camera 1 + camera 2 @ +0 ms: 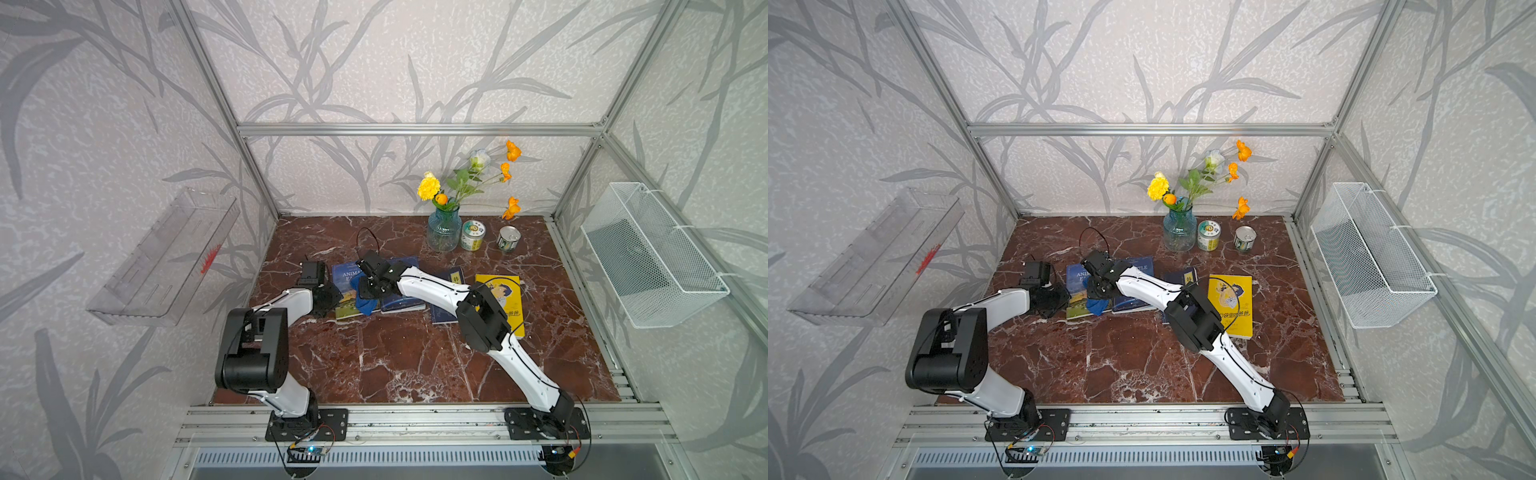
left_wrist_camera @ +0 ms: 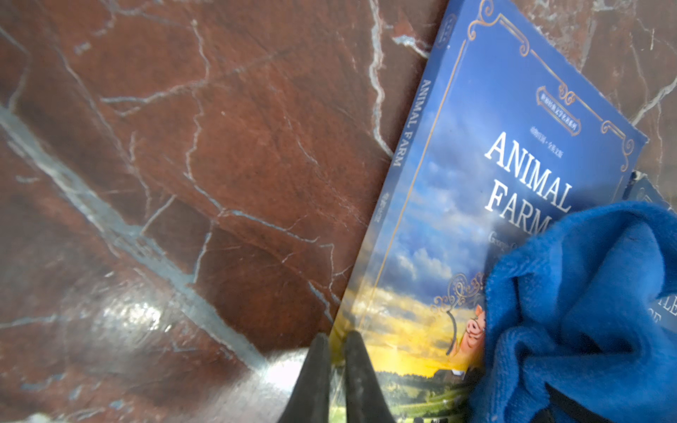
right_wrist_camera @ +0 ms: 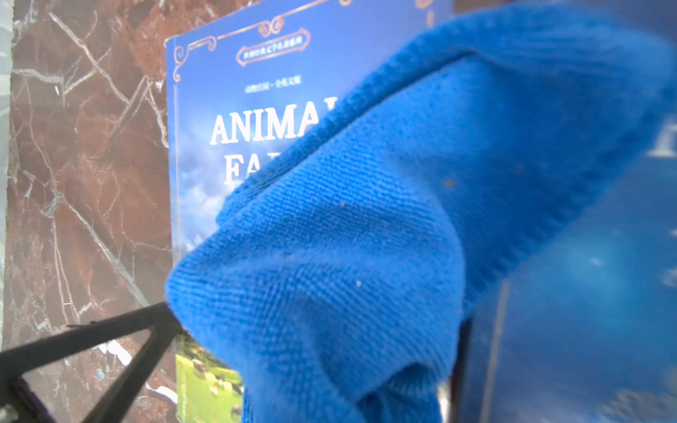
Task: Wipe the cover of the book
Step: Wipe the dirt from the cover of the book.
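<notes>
The Animal Farm book (image 1: 344, 276) (image 1: 1077, 276) (image 2: 458, 190) (image 3: 219, 110) lies flat and face up on the left half of the red marble tabletop (image 1: 395, 357), its title towards the back wall. A crumpled blue cloth (image 1: 365, 306) (image 1: 1096, 306) (image 2: 586, 293) (image 3: 366, 238) rests on the right part of its cover, hiding the end of the title and most of the lower picture. The right gripper (image 1: 368, 291) (image 1: 1098, 289) stands over that same part of the cover, its jaws closed on the bunched cloth. The left gripper (image 1: 337, 297) (image 2: 337, 338) sits at the book's near left corner, its jaws drawn almost together with only a slit between them. In the left wrist view the spine edge runs up to that slit; whether the tips pinch the corner or only press on it cannot be told. A dark blue book (image 1: 403, 302) lies just beside the first on its right, partly under the right arm. Further right are a small navy book (image 1: 455, 276) and a yellow book (image 1: 509, 291). Near the back edge stand a blue glass vase of flowers (image 1: 444, 232) and two cans (image 1: 473, 235) (image 1: 508, 239).
</notes>
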You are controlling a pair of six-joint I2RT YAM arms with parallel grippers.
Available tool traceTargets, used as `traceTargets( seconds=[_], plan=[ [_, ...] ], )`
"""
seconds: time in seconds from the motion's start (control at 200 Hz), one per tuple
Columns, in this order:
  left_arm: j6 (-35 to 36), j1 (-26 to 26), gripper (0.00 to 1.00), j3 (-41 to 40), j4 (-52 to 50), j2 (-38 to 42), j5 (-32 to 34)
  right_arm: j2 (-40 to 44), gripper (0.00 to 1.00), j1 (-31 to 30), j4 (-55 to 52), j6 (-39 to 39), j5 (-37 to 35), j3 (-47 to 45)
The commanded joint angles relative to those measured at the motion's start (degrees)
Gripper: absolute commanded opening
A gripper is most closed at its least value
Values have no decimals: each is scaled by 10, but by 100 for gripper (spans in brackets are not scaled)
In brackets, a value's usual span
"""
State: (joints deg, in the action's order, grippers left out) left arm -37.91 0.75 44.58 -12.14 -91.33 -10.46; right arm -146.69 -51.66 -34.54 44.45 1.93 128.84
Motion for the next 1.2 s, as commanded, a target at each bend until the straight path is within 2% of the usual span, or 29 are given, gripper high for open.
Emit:
traceTargets(
  seconds=[0.0, 0.125, 0.29, 0.38, 0.53, 0.605, 0.71, 0.96, 1.085, 1.195],
  plan=[
    [8, -5, 10, -28, -69, -15, 2, -92, 0, -9, -135, -14, 22, 59],
    [8, -5, 9, -27, -69, -15, 2, -117, 0, -41, -145, -10, 44, 103],
    [8, -6, 9, -27, -70, -16, 3, -111, 0, -41, -129, 14, 54, 66],
    [8, -6, 7, -28, -70, -15, 3, -78, 0, -21, -104, 21, 60, -3],
    [7, -5, 7, -27, -70, -15, 3, 26, 0, 18, 1, 44, 45, -190],
    [7, -5, 6, -28, -70, -16, 4, 51, 0, 26, 28, 50, 44, -230],
    [7, -6, 6, -28, -70, -15, 3, 35, 0, 15, 15, 50, 56, -198],
    [8, -5, 6, -27, -70, -15, 3, -76, 0, -39, -18, 81, 112, -43],
    [8, -5, 6, -28, -70, -15, 3, -73, 0, -26, -4, 90, 120, -59],
    [8, -6, 6, -28, -70, -15, 3, -30, 0, 6, 12, 85, 104, -122]
  ],
)
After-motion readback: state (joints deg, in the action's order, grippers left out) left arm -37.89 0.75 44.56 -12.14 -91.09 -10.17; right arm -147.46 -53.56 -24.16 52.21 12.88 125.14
